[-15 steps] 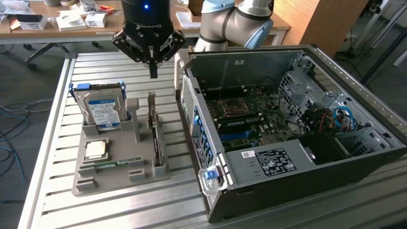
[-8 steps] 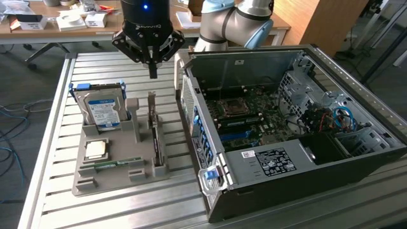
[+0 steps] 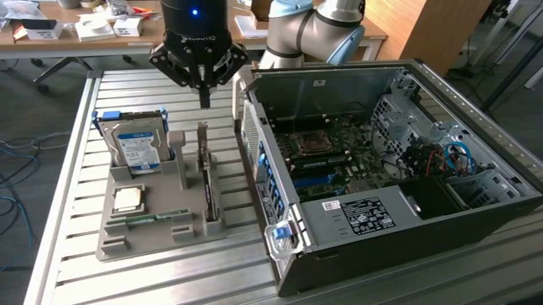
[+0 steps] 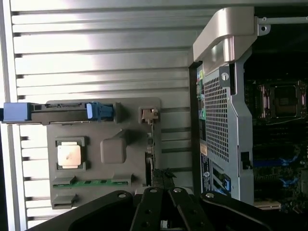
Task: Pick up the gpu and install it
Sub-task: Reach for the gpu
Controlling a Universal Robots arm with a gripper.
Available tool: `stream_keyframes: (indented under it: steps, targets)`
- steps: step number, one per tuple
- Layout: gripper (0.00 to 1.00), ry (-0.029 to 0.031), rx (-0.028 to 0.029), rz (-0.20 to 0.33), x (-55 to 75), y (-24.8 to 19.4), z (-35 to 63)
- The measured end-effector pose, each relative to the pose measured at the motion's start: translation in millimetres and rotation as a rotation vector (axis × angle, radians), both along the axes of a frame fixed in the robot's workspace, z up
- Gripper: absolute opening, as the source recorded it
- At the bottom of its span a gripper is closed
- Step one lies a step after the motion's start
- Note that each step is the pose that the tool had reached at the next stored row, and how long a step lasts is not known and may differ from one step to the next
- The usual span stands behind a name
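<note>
Gripper point(image 3: 203, 101) clenched, empty, above gpu point(image 3: 203, 152) standing edgewise in grey holder point(image 3: 161, 238); recommend parting fingers, straddling card squarely.

You're working in a robotics lab or workshop; a slatted metal table point(image 3: 152, 273) carries an open PC case point(image 3: 382, 254) and a grey jig point(image 3: 157, 240) holding loose computer parts; a robot arm point(image 3: 314, 25) with its gripper point(image 3: 205, 101) hangs over the table; behind, a desk point(image 3: 161, 39) is strewn with boxes point(image 3: 93, 28), and cables point(image 3: 10, 159) trail across the floor; a tall wooden panel point(image 3: 428, 25) stands near that desk, on the exterior view's right.
</note>
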State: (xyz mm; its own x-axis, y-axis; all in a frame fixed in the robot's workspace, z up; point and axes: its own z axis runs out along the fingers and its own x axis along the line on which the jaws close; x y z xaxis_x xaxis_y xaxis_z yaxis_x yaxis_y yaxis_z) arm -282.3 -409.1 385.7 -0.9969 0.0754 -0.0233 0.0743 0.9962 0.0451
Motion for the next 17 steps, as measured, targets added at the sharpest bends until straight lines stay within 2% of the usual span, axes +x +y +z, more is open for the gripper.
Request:
stream_keyframes:
  steps: [8,14,17]
  targets:
    - [0.11,0.0000,0.0000,0.000,0.0,-15.9,-0.1]
    - [0.11,0.0001,-0.0001,0.000,-0.3,-29.6,-0.1]
    - [0.11,0.0000,0.0000,0.000,-0.9,-34.6,-0.3]
